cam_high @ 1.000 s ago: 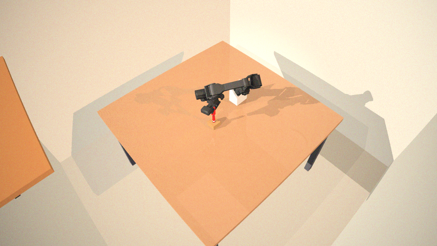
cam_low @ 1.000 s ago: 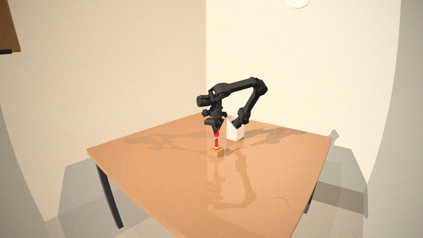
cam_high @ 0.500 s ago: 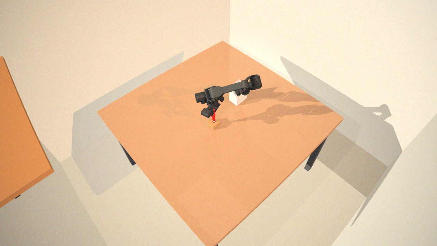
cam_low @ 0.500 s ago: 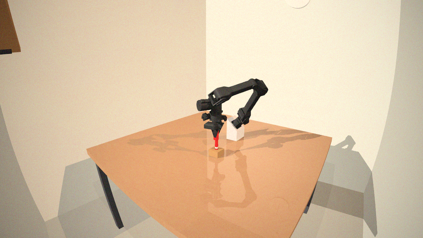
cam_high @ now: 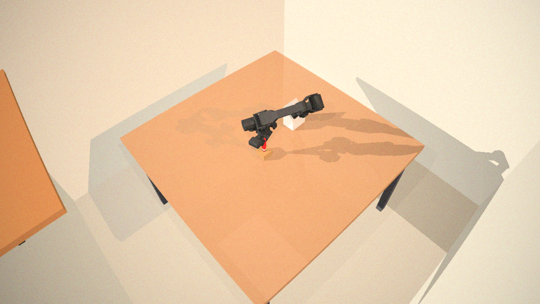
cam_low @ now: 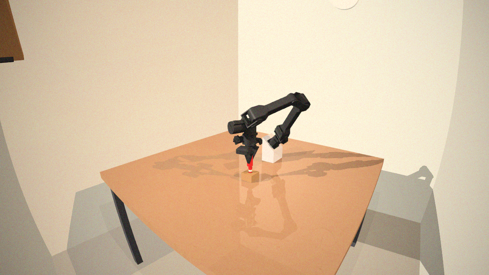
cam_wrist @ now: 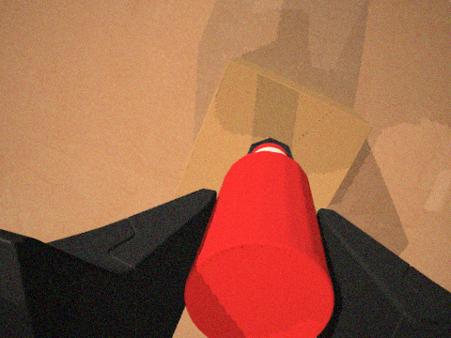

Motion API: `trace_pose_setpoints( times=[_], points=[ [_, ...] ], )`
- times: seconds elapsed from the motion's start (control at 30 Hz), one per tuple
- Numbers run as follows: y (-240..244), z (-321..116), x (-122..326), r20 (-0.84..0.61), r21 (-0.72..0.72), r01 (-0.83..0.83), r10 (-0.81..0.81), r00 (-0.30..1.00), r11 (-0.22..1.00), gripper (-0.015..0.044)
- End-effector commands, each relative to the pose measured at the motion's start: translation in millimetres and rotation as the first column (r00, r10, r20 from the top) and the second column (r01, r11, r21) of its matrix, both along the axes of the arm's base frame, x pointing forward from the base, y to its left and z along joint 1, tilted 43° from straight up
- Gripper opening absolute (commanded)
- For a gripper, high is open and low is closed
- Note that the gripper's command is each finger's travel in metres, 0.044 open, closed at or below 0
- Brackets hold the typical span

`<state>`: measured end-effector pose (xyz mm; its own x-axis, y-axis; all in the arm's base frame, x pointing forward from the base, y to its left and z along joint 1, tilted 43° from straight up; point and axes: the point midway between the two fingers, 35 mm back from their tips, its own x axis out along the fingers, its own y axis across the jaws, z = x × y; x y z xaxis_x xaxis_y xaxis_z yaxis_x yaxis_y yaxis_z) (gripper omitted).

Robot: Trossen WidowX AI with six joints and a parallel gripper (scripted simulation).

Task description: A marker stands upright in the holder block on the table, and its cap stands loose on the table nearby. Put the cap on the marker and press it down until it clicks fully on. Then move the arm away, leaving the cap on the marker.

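The top view is looking down from high and far; the exterior is facing the table [cam_low: 191, 205] corner; the wrist is looking close past the fingers, all sharing the wooden block [cam_low: 250, 176].

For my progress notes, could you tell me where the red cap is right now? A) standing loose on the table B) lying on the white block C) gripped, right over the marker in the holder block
C: the gripper clamps the red cap directly above the marker in the holder block.

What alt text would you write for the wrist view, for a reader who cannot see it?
A red cap is clamped between two black fingers and lowered onto the marker, whose white band just shows at its far end. Beyond stands the tan holder block on the orange table.
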<state>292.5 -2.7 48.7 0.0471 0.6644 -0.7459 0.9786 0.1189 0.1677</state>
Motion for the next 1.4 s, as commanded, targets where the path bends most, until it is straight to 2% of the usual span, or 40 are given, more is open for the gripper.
trace_pose_setpoints(
  times=[0.0, 0.43, 1.0, 1.23, 1.37],
  points=[
    [5, -4, -1, -0.003, 0.009, 0.004, -0.004, 1.000, 1.000, 0.0000],
    [9, -8, -1, -0.003, 0.009, 0.004, -0.004, 1.000, 1.000, 0.0000],
    [9, -8, 0, 0.001, 0.004, -0.001, 0.001, 1.000, 1.000, 0.0440],
    [-41, 45, -4, -0.001, 0.001, -0.001, 0.001, 1.000, 1.000, 0.0440],
    [-42, 47, -4, -0.001, 0.002, -0.001, 0.001, 1.000, 1.000, 0.0440]
  ],
)
